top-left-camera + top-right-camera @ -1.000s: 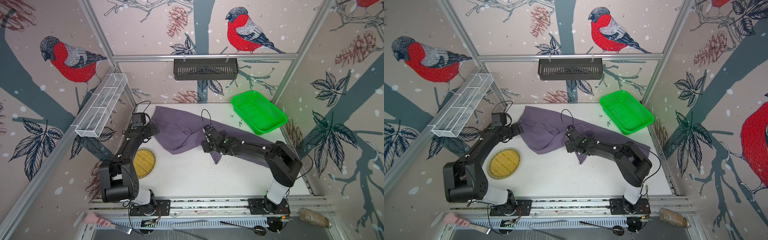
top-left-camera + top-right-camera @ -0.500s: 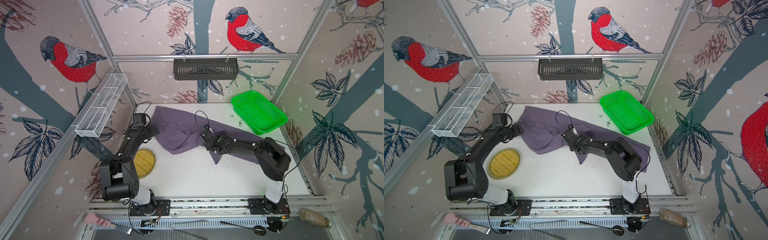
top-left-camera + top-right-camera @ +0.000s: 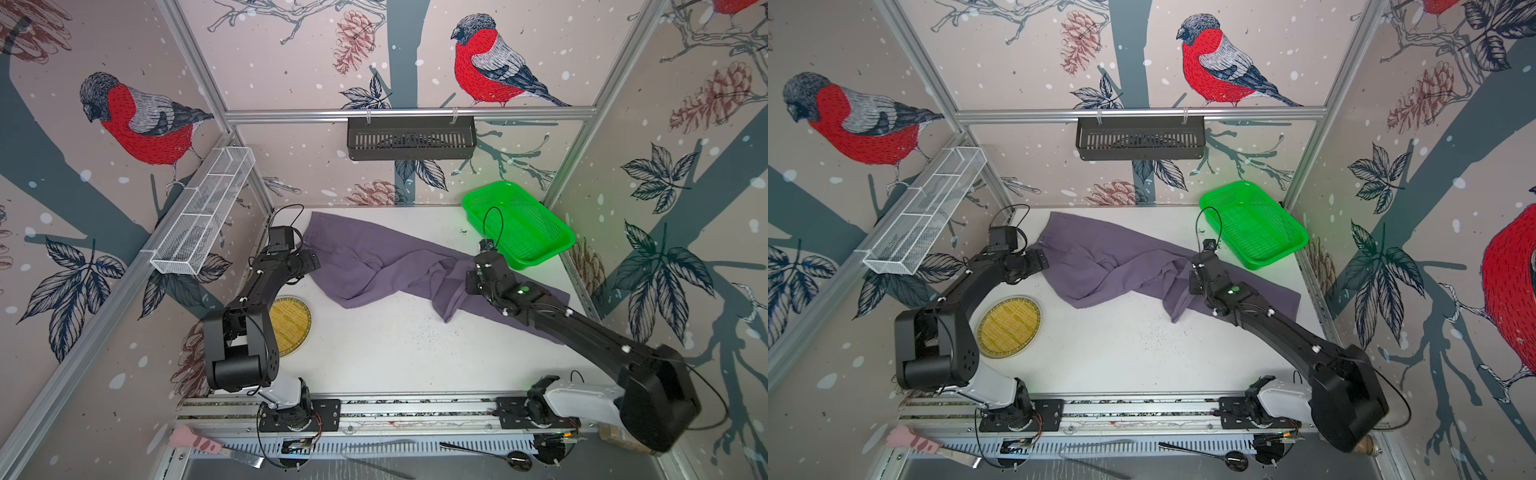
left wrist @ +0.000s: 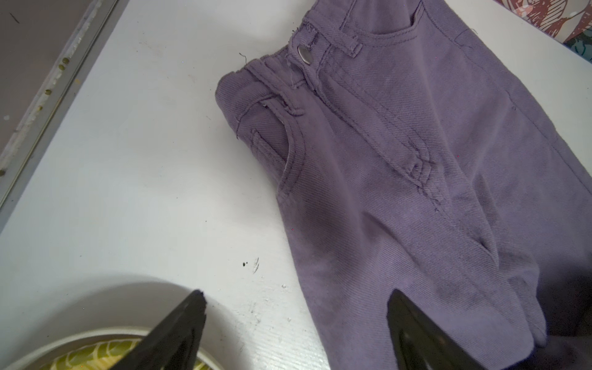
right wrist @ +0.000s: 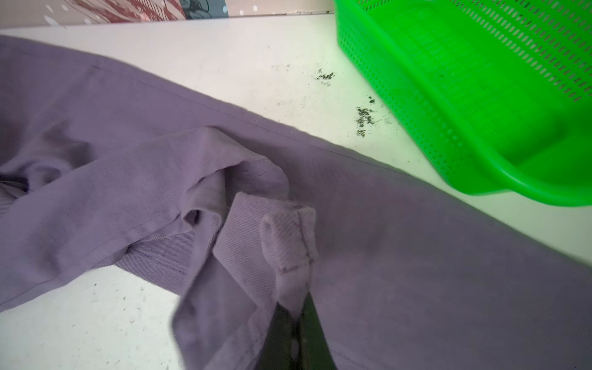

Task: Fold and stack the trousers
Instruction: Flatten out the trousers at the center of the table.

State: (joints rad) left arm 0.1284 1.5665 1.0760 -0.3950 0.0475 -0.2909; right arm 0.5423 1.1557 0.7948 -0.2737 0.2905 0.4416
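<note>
1. Lying across the rear half of the white table (image 3: 395, 353), the dusty purple-grey cloth trousers (image 3: 374, 257) are unfolded. The waistband is at the rear left and the legs run toward the right edge.
2. In the left wrist view the trousers (image 4: 416, 160) show a metal waist button (image 4: 305, 55), belt loops and a curved front pocket.
3. One leg lies long and flat, passing under the right arm. The other is twisted and bunched in the middle, with its paler inner side showing.
4. The right gripper (image 5: 296, 315) is pinched tight on a hem corner of the bunched leg, and the cloth there is lifted into a small peak.
5. The left gripper (image 4: 294, 298) stands wide apart and holds nothing. One finger is over the trousers' edge and the other over bare table.
6. A round white-rimmed plate with a yellow woven mat (image 3: 309, 320) sits just beside the left arm.
7. A bright green perforated plastic basket (image 3: 519, 264) stands at the rear right, just beside the flat leg.
8. Dark crumbs (image 5: 363, 117) speckle the table between the basket and the trousers.
</note>
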